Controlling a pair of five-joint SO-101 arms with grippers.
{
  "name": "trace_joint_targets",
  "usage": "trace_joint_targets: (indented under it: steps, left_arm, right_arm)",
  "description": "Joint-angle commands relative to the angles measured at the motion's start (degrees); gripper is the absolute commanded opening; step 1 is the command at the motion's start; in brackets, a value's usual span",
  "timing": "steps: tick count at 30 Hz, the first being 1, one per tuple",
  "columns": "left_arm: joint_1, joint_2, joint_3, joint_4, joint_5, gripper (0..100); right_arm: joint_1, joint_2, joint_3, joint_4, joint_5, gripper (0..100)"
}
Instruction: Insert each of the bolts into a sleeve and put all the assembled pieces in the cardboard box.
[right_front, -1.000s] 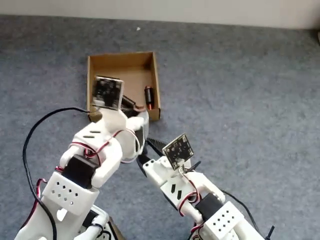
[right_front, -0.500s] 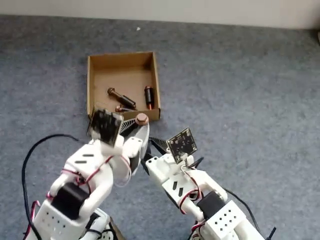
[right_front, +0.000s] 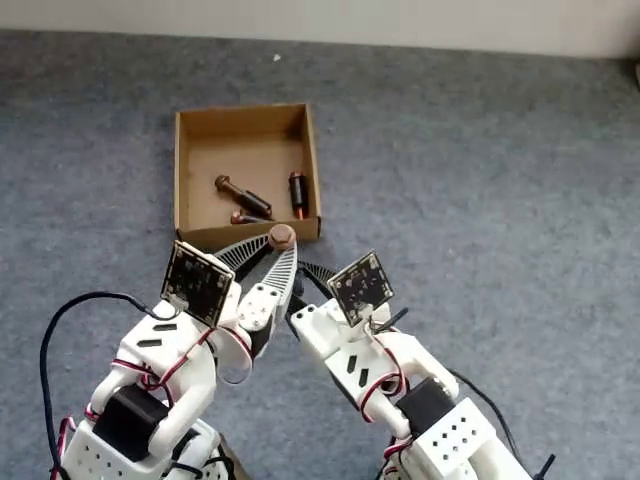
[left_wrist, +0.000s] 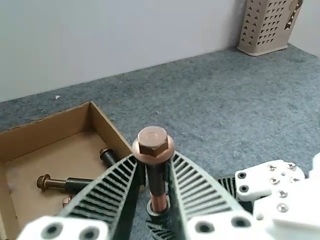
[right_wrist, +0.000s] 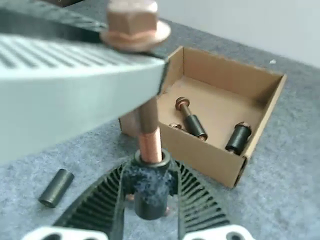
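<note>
the left gripper (right_front: 268, 252) stands just in front of the near wall of the cardboard box (right_front: 245, 155). its ribbed fingers (left_wrist: 112, 192) are clamped on the shank of a copper bolt (left_wrist: 155, 142). the bolt is upright with its hex head above the fingertips. gripping it below the head leaves the lower shank bare, which looks deliberate, since that is the part that has to go into a sleeve.

directly under it is the sleeve (right_wrist: 149, 187), a dark tube held upright with its bore facing up. the right gripper (right_wrist: 149, 172) is closed around the sleeve's sides and meets the left gripper from the other side. bolt and sleeve look lined up on one axis. the bolt's tip is at or just inside the sleeve's mouth, so the insertion seems begun and not finished.

inside the box lie two assembled pieces (right_front: 242, 197), one slanted near the middle and one along the right wall. this pair is probably held close to the box so the drop will be short.

how deep the tip sits is hidden by the sleeve's rim. a third item (right_front: 243, 217) against the box's near wall is cut off by that wall. a spare sleeve (right_wrist: 56, 187) lies on the grey carpet (right_front: 480, 180), well apart from the box.
</note>
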Motion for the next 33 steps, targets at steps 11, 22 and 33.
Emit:
trace_joint_targets:
  steps: [11,22,33]
  left_arm:
    - [-3.03,-0.04,-3.82,1.41,-0.44,9]
    - [-8.57,-0.13,-9.45,12.31,3.96,23]
    - [-9.1,-0.22,-12.88,23.21,4.04,22]
  right_arm:
    - [-2.33,-1.27,-6.37,-11.12,2.11,0.4]
    - [-1.27,-0.75,-6.11,-13.14,1.76,0.4]
    - [3.12,2.59,-6.73,-7.78,1.58,0.4]
